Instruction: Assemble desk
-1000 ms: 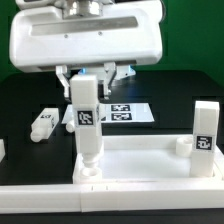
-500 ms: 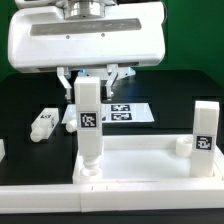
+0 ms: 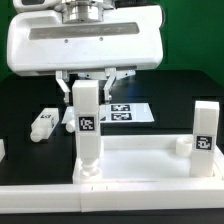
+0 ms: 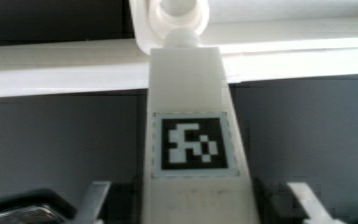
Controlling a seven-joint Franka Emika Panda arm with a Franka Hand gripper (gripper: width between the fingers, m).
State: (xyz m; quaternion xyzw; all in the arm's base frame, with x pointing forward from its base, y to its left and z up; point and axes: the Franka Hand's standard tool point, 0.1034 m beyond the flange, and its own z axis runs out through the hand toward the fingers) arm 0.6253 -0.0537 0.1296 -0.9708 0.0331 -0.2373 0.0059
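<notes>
Nearest me, the large white rimmed plastic tabletop (image 3: 140, 172) lies flat, sockets up. At its corner on the exterior view's left a short white tagged leg (image 3: 87, 125) is held upright just above the socket. My bulky white two-finger gripper (image 3: 87, 88) is half closed, clamping the leg's upper end, I judge to twist it home. A second upright leg (image 3: 205, 135) occupies the corner on the exterior view's right. Beyond, a spare leg (image 3: 42, 122) lies on the black table (image 3: 170, 90).

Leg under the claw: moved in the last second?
Yes, slightly down. The leg and its tag sit lower against the marker board behind, with the foot closer to the tabletop socket.
</notes>
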